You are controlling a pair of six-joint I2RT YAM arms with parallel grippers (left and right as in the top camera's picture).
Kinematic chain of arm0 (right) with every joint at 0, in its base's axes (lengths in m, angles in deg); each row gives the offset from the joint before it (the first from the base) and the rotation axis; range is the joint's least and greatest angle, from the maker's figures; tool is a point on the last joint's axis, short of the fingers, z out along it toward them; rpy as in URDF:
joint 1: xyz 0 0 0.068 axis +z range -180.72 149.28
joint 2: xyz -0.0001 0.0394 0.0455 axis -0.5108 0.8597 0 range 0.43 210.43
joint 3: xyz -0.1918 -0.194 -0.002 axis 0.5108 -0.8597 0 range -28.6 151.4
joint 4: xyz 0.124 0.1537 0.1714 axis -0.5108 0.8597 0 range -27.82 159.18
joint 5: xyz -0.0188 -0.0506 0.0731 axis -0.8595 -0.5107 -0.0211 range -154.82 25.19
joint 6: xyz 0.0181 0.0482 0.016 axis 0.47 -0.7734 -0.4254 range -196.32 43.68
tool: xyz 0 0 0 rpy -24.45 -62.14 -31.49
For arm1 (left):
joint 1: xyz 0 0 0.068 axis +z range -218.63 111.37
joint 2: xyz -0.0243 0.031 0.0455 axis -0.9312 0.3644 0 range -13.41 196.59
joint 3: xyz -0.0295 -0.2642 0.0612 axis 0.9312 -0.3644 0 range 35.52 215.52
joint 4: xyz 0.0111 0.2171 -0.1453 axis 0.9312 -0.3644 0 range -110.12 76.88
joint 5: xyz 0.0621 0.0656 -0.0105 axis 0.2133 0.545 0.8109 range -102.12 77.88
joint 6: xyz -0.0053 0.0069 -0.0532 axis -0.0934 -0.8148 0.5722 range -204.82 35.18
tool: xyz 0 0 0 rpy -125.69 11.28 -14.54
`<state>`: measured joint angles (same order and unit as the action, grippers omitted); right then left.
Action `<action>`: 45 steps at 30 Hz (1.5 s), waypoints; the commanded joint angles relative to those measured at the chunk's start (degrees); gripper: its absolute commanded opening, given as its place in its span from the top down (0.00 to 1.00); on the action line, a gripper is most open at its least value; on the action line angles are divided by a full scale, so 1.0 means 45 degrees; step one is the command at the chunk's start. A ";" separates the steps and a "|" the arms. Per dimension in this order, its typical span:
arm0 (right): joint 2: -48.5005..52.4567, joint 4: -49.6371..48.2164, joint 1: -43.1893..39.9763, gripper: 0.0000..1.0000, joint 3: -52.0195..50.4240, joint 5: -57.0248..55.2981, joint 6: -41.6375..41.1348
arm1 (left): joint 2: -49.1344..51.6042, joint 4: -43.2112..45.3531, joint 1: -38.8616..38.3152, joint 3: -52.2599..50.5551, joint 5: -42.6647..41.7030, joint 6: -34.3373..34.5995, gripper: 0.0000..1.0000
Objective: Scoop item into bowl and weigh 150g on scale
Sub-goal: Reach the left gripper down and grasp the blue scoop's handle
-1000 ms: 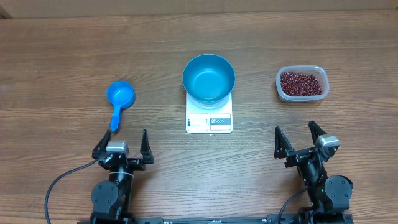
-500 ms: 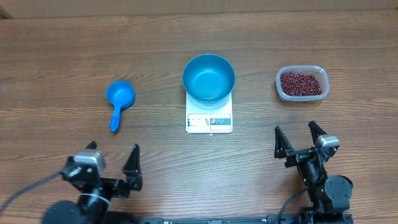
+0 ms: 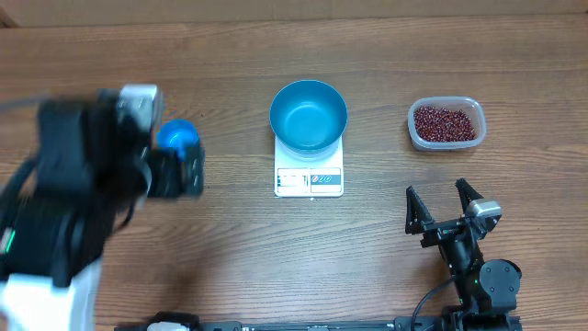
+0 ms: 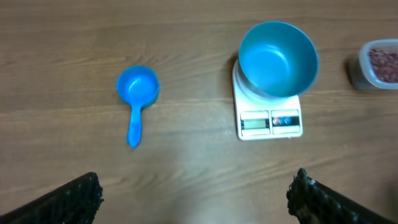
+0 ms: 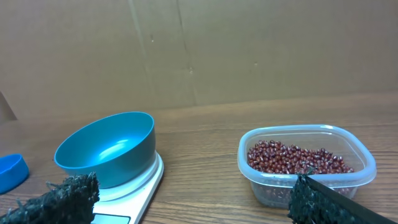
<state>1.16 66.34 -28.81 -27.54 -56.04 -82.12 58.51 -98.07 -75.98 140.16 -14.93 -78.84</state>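
Note:
The red-brown beans [image 3: 446, 121] fill a clear plastic tub [image 3: 415, 135] at the right. The bright blue bowl [image 3: 308, 115] stands on the white scale [image 3: 309, 180] at the table's middle and has nothing in it. A small blue scoop [image 4: 138, 90] lies left of the scale, handle toward the front. My left gripper [image 4: 194, 194] hangs open high above the table, with the scoop ahead of it and to the left. In the overhead view the raised left arm [image 3: 83, 175] is blurred and covers the scoop's handle. My right gripper [image 3: 445, 206] stands open near the front edge, below the tub.
A brown cardboard wall [image 5: 199, 50] rises behind the table. The wooden tabletop [image 3: 230, 239] runs bare between the scale and the front edge. The right wrist view shows the bowl [image 5: 106, 149] and tub [image 5: 305, 168] side by side ahead.
My left arm has lifted from the front edge and swung up and back over the scoop, still open. The right arm, bowl, scale and tub have not moved.

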 commanded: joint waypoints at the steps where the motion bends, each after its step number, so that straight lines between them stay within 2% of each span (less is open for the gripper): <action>1: -0.0102 -0.0039 -0.0034 0.00 -0.0131 0.0010 -0.0044 | 0.1394 0.0282 0.0078 0.0316 0.0495 -0.1025 0.52; 4: -0.0102 -0.0044 -0.0034 0.00 -0.0131 0.0010 -0.0044 | 0.2662 0.0219 0.0214 0.0272 0.2769 0.0165 0.83; 6: -0.0102 -0.0044 -0.0034 0.00 -0.0131 0.0010 -0.0044 | 0.3385 0.0155 0.0437 0.0102 0.3113 0.0656 0.89; 7: -0.0102 -0.0044 -0.0034 0.00 -0.0131 0.0010 -0.0044 | 0.3585 0.0228 0.0529 -0.0049 0.3021 0.0704 0.87; 8: -0.0097 -0.0044 -0.0034 0.00 -0.0131 0.0010 -0.0044 | 0.3759 0.0325 0.0612 -0.0272 0.3041 0.0806 0.79; 10: -0.0102 -0.0039 -0.0034 0.00 -0.0131 0.0010 -0.0044 | 0.3934 0.0534 0.0748 -0.0733 0.3050 0.0981 0.56; 14: -0.0102 -0.0044 -0.0034 0.00 -0.0131 0.0010 -0.0044 | 0.3954 0.1205 0.1161 -0.2225 0.3055 0.0981 0.27; 16: -0.0102 -0.0044 -0.0034 0.00 -0.0131 0.0005 -0.0044 | 0.3954 0.1681 0.1501 -0.3060 0.3050 0.1078 0.09; 19: -0.0097 -0.0039 -0.0034 0.00 -0.0131 0.0010 -0.0044 | 0.3959 0.2647 0.2089 -0.4386 0.2875 0.1287 0.00; 25: -0.0102 -0.0039 -0.0034 0.00 -0.0131 0.0010 -0.0044 | 0.4022 0.5260 0.3060 -0.6921 0.2302 0.1277 0.00; 36: -0.0102 -0.0044 -0.0034 0.00 -0.0131 0.0010 -0.0044 | 0.4658 0.8034 0.3215 -0.8442 0.1943 0.0714 0.00; 40: -0.0097 -0.0044 -0.0034 0.00 -0.0131 0.0010 -0.0044 | 0.5935 0.8621 0.3201 -0.8981 0.1540 0.0617 0.14; 45: -0.0097 -0.0044 -0.0034 0.00 -0.0131 0.0010 -0.0044 | 0.7057 0.9044 0.3201 -0.8981 -0.0597 -0.0267 0.30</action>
<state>1.16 66.32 -28.81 -27.54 -56.04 -82.10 88.10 -57.83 -61.49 100.03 -9.88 -76.52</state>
